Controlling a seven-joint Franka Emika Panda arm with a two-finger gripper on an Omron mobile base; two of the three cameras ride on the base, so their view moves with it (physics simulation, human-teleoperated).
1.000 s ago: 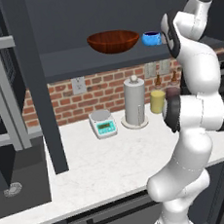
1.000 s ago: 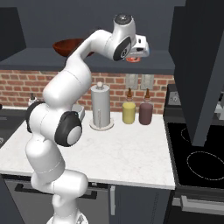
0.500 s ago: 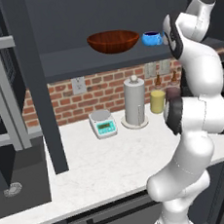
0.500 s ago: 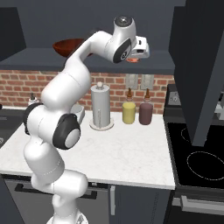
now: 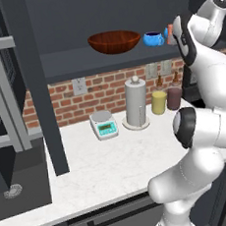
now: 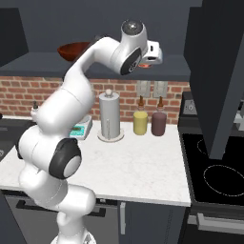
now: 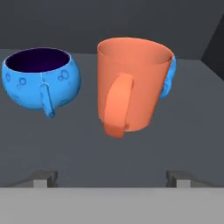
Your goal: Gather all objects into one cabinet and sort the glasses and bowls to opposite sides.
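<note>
Three cups (image 7: 133, 83) on charcoal shelf (image 7: 87, 144)

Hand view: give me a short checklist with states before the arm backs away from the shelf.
1. Gripper open, nothing between fingertips: ok.
2. Orange mug upright on the shelf: ok.
3. Blue cup upright left of the mug, gap between them: ok.
4. Second blue cup behind the mug, touching or apart: cannot tell.
5. Bowl at the shelf's other side from the cups: ok.
</note>
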